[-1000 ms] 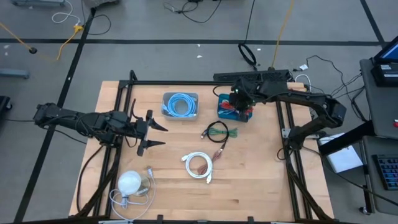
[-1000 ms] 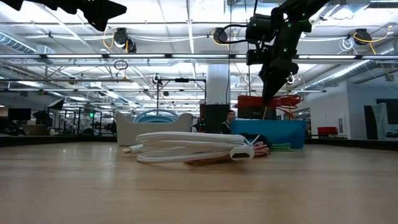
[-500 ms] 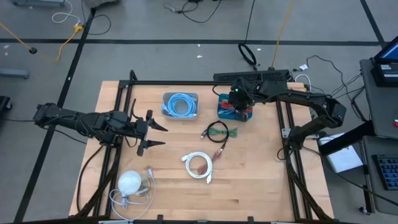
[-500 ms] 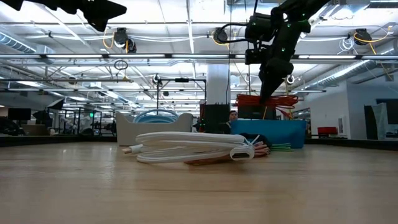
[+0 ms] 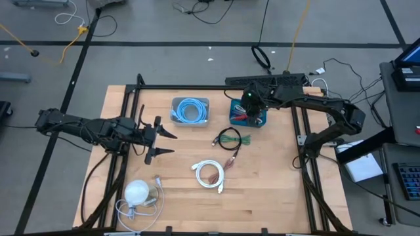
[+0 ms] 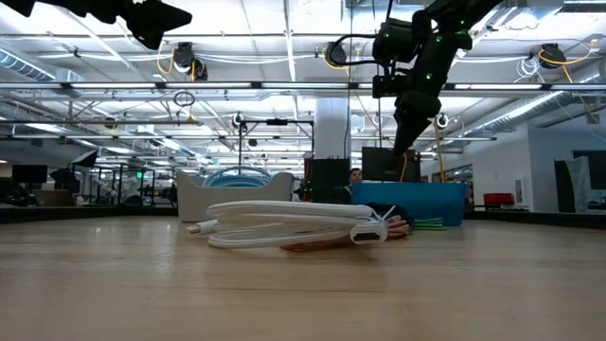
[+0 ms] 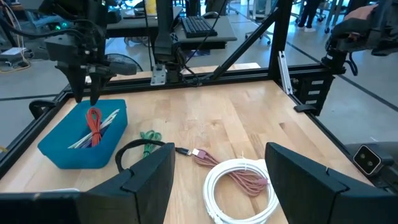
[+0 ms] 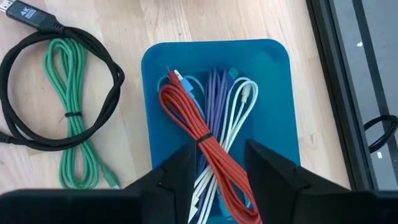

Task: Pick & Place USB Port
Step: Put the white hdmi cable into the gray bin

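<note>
- A wooden bench (image 5: 275,177) fills the high view, framed by dark rails, with cables spread across its middle so either arm can reach them.
- The left arm waits at nine o'clock of the bench. Its left end effector (image 5: 161,141) hangs above bare wood with fingers spread wide and nothing held.
- A white bin (image 5: 190,110) at twelve o'clock holds a coiled light-blue cable, apparently sorted by colour.
- A blue bin (image 8: 273,112) at about one o'clock serves as the drop place. Inside lie a bundled red cable (image 8: 208,152) on top, with purple and white cables beside it.
- The right end effector (image 5: 252,105) hovers directly above this blue bin, fingers parted and empty, the red cable lying loose between and below them. It looks like the cable has been let go into the bin.
- A white cable coil (image 5: 210,174) sits at the bench's centre, touching a pinkish braided cable, unsorted.
- A black cable looped around a green bundle (image 8: 71,112) lies just beside the blue bin, toward six o'clock of it.
- A white round object (image 5: 138,192) with its cord rests at seven o'clock.
</note>
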Action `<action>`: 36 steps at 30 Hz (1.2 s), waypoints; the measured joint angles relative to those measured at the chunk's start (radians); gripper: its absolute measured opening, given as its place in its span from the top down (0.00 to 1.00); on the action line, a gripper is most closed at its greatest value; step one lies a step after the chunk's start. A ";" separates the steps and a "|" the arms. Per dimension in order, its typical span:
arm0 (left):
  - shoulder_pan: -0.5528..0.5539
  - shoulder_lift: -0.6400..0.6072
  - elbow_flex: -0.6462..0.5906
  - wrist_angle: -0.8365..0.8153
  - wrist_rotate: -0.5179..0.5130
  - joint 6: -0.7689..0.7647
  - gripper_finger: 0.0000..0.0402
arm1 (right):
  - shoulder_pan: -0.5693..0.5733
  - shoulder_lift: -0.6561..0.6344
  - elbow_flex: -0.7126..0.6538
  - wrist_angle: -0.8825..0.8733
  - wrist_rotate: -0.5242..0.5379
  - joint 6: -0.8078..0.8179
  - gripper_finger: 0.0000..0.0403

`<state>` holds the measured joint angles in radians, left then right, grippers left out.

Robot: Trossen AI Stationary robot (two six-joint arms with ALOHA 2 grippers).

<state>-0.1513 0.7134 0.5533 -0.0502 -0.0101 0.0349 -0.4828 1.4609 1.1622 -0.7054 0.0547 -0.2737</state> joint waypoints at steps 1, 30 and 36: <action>0.000 0.000 0.000 0.000 0.000 0.000 0.37 | 0.000 0.000 0.000 0.000 0.000 0.000 0.67; 0.000 0.000 0.000 -0.002 0.000 -0.018 0.37 | 0.567 0.000 -0.039 0.247 0.253 0.561 0.51; 0.000 0.000 0.000 -0.008 0.000 -0.024 0.37 | 0.668 0.000 -0.154 0.475 0.255 0.714 0.51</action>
<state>-0.1513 0.7132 0.5529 -0.0578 -0.0102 0.0110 0.1856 1.4605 1.0078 -0.2302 0.3102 0.4403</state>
